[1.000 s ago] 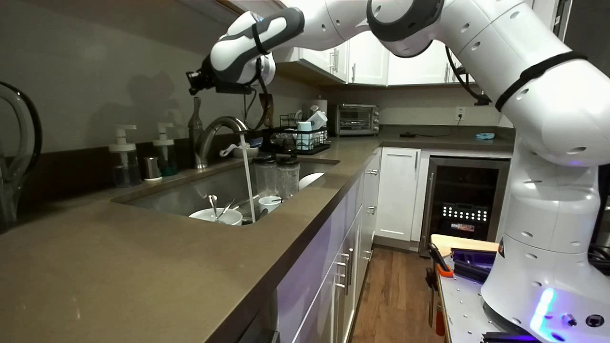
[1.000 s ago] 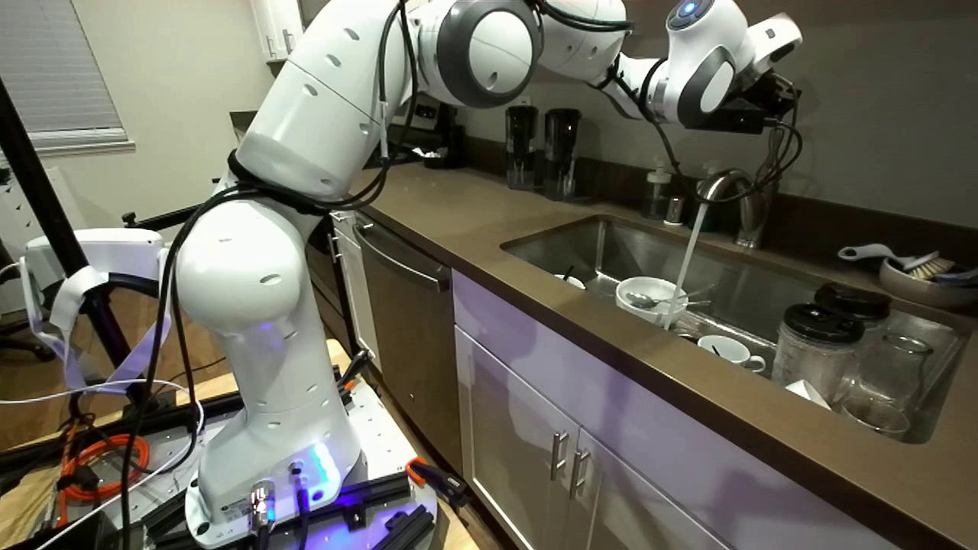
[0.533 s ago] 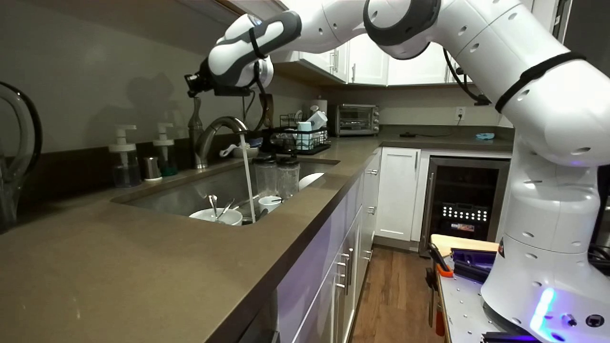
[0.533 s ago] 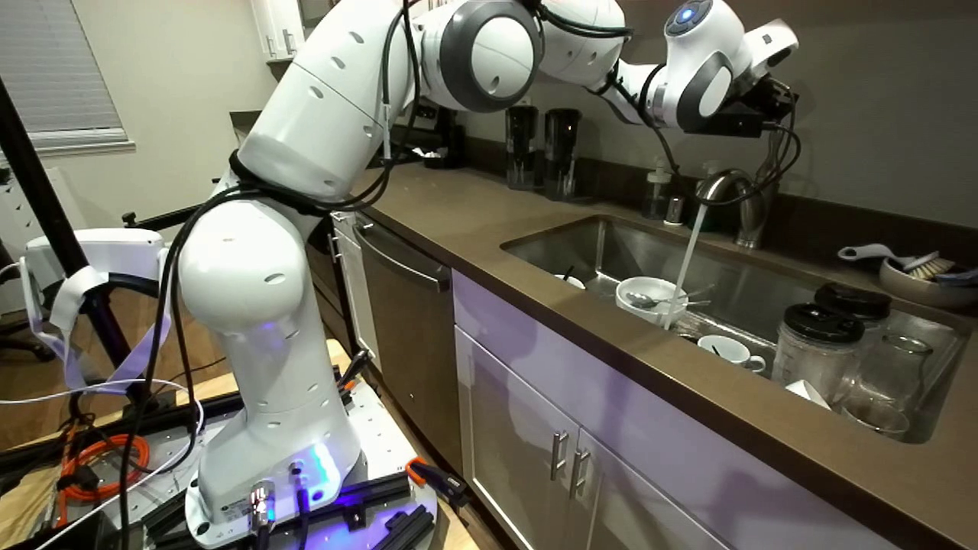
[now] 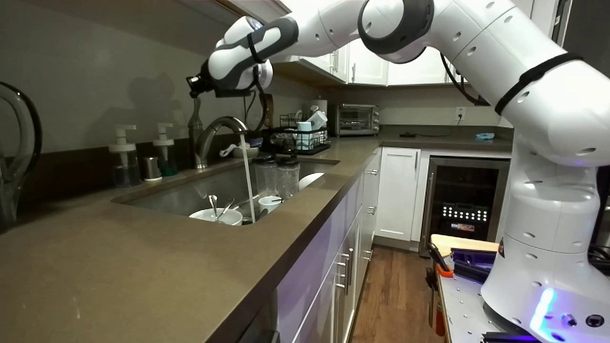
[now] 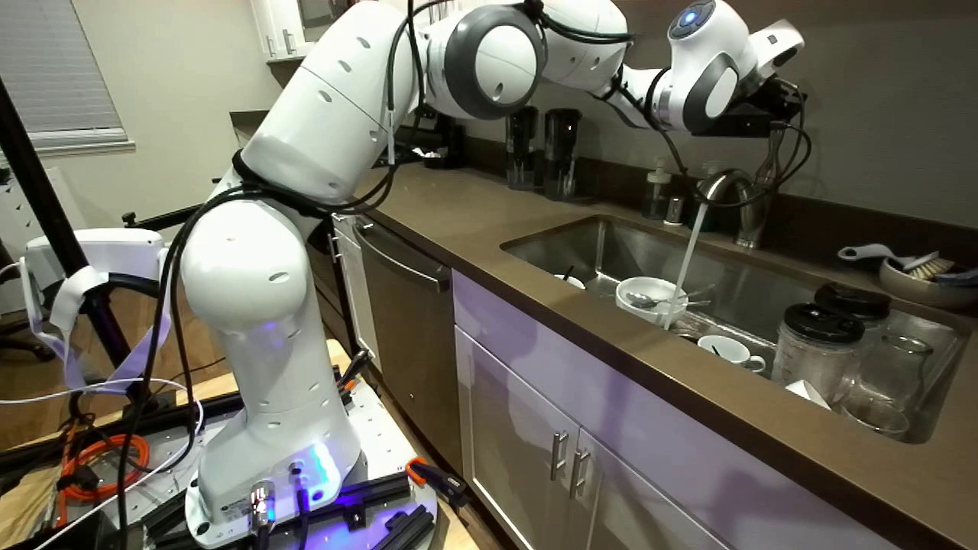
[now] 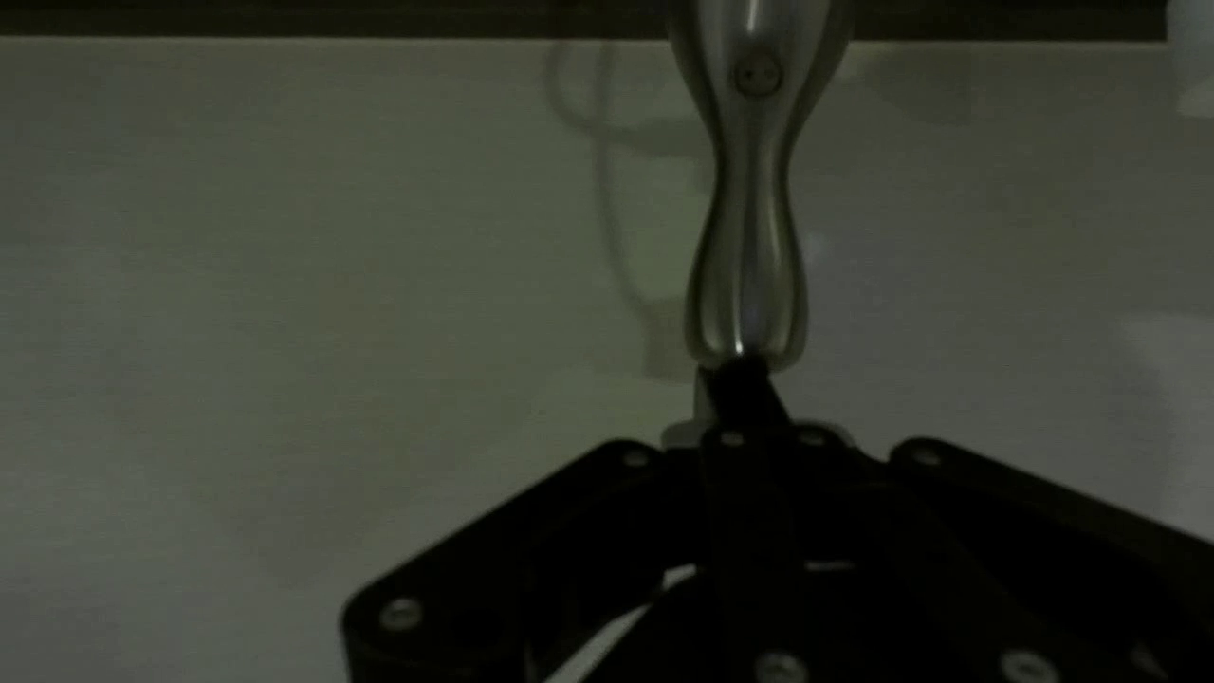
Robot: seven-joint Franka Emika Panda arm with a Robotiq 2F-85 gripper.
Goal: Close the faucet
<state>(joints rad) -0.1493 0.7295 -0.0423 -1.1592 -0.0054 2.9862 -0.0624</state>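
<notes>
Wrist view: grey wall (image 7: 398, 237) behind faucet (image 7: 752, 190) and closed tool (image 7: 742, 379); both exterior views: brown counter (image 5: 143, 267), white cabinets (image 5: 399, 190).

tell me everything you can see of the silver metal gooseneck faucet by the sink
The silver gooseneck faucet looks like brushed metal. It stands upright behind the rectangular metal sink, its arched spout curving out over it. It is open: a thin stream of water falls from the spout's end. A slim, waisted handle with a round mark points up on the wall side. The black gripper is at the handle's tip; whether they touch cannot be told.
</notes>
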